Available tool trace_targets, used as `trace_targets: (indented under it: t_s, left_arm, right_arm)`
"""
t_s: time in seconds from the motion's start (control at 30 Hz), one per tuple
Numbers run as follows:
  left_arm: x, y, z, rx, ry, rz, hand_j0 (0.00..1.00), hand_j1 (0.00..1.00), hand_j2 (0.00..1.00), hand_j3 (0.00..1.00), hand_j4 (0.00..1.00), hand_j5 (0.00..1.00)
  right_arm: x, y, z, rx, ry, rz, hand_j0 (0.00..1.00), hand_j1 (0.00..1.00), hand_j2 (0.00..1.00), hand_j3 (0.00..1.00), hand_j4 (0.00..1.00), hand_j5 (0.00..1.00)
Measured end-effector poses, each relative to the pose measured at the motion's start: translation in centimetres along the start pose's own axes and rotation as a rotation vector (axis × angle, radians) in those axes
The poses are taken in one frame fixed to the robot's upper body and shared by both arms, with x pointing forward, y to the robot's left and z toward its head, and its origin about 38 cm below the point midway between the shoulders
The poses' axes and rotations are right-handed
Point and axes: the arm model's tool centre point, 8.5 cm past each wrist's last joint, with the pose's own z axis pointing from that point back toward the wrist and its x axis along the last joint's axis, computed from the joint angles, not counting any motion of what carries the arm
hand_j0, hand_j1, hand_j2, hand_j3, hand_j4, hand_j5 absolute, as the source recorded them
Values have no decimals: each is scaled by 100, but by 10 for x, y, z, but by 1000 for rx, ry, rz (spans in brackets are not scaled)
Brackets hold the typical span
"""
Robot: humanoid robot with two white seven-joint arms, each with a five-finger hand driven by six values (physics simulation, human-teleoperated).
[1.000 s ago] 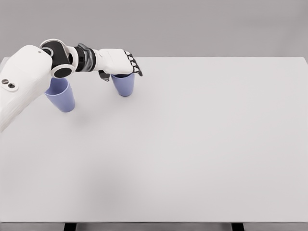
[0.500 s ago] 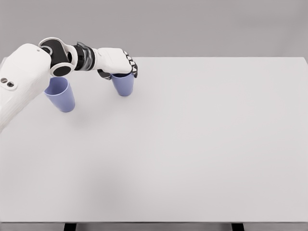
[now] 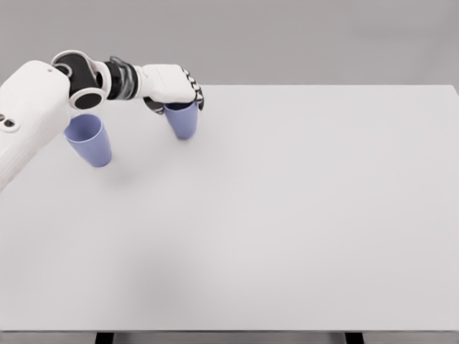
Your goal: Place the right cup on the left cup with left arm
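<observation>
Two blue-violet cups are on the white table at the far left. The left cup stands upright, its rim partly hidden behind my left arm. The right cup is gripped at its rim by my left hand, whose dark-tipped fingers curl over the top from above. The cup looks slightly raised, its base close to the table surface. My right arm is out of the picture.
The white forearm and dark wrist joint reach in from the left edge over the left cup. The table's far edge runs just behind the hand.
The fingers closed on the right cup's rim. Hand and cup then shifted slightly up and to the left.
</observation>
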Motion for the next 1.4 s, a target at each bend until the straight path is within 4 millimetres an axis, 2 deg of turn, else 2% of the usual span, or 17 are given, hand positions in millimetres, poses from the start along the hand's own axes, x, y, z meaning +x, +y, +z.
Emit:
trace_targets:
  t_s: [0.9, 1.4]
  left_arm:
    - [-26, 1, 40, 61, 63, 28, 72, 72, 72, 72, 72, 72]
    - [-53, -7, 81, 89, 137, 72, 72, 72, 72, 72, 72, 72]
  right_arm:
    - [0, 0, 0, 0, 0, 0, 100, 100, 100, 100, 100, 100]
    - [0, 0, 0, 0, 0, 0, 100, 100, 100, 100, 100, 100]
